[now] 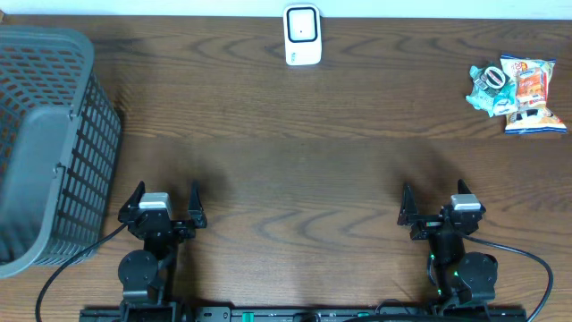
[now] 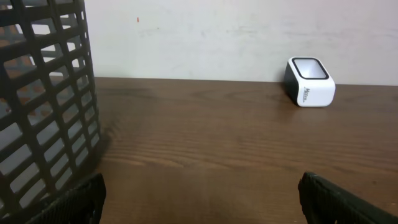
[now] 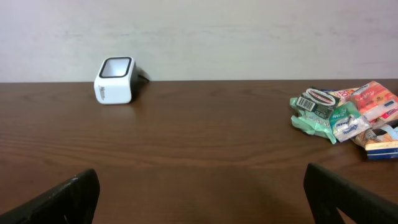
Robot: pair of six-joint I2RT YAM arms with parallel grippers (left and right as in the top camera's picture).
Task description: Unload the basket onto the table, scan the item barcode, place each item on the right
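The left gripper (image 1: 165, 192) and right gripper (image 1: 435, 192) both stand spread wide, holding nothing, raised above the near part of the table (image 1: 295, 161). The packets (image 1: 518, 89) lie in 1 pile at the far right. The scanner (image 1: 302, 34) stands at the far edge, mid-table, well apart from them. A basket (image 1: 45, 134) sits on the left.

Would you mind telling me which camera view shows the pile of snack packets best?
The right wrist view: the snack packets lie unobstructed at its right, close enough to show a barcode label. The overhead view shows them small, from above, near the frame's right edge. The left wrist view does not show them.
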